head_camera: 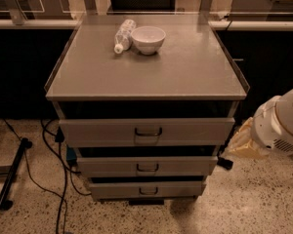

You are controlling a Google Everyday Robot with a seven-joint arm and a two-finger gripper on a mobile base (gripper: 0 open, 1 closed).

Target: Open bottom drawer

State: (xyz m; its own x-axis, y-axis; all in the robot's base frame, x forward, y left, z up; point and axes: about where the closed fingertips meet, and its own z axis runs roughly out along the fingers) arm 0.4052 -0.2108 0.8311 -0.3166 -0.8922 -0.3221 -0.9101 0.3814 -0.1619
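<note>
The bottom drawer (147, 189) is the lowest and narrowest grey front of the metal cabinet (146, 72), near the floor, with a small dark loop handle (148, 191) at its centre. It looks shut, like the middle drawer (147, 166) and the top drawer (146, 130) above it. Only a white arm link (279, 123) and my gripper's beige fingers show at the right edge, level with the top and middle drawers and apart from the cabinet. My gripper is in view, beside that arm link.
A white bowl (148, 39) and a lying plastic bottle (123, 35) sit on the cabinet top at the back. Black cables (53, 179) and a black stand leg (12, 172) lie on the speckled floor left of the cabinet. Dark counters stand behind.
</note>
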